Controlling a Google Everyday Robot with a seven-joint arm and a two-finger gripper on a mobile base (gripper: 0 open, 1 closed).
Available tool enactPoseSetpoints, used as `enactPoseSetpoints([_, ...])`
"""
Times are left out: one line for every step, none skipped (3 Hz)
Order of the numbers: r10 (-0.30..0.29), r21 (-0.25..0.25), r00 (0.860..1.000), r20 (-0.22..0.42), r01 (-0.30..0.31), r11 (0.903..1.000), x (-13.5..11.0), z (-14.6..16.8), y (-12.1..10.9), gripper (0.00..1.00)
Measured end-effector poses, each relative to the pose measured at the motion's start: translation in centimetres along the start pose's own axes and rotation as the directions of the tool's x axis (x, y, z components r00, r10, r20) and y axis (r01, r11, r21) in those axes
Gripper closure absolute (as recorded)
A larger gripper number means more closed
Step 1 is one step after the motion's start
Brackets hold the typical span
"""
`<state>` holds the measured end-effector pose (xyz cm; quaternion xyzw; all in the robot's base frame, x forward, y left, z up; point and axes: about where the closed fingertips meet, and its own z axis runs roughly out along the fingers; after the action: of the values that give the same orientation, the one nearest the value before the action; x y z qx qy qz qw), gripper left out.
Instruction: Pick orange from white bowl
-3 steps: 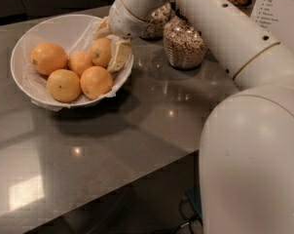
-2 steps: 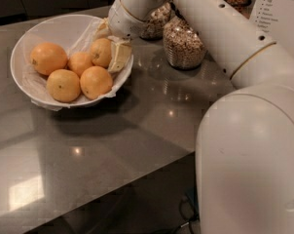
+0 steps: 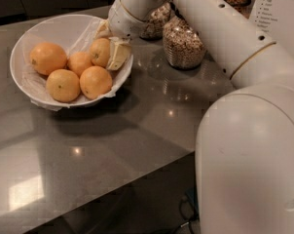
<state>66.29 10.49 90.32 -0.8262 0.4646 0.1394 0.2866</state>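
Observation:
The white bowl (image 3: 25, 43), lined with crinkly film, stands at the back left of the grey counter and holds several oranges. My gripper (image 3: 111, 42) reaches into the bowl's right side from the back. Its pale fingers (image 3: 119, 53) sit on both sides of the rightmost orange (image 3: 100, 51), which rests in the bowl against its neighbours. One finger is at the orange's right, the other behind it at the rim. The other oranges (image 3: 63, 85) lie to the left and front.
Two glass jars of granola (image 3: 183, 44) stand right of the bowl, behind my arm (image 3: 220, 28). A printed white sheet (image 3: 281, 9) stands at the back right. The counter's front edge (image 3: 152, 162) runs diagonally, with my white base (image 3: 249, 165) beside it.

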Motion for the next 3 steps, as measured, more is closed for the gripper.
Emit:
enactPoseSetpoints([0.000,0.000,1.000,0.000,0.000,1.0000,0.00,0.01,0.00,1.00])
enactPoseSetpoints([0.000,0.000,1.000,0.000,0.000,1.0000,-0.02,-0.01,-0.01,1.00])
enactPoseSetpoints([0.000,0.000,1.000,0.000,0.000,1.0000,-0.13,-0.19,-0.09,1.00])
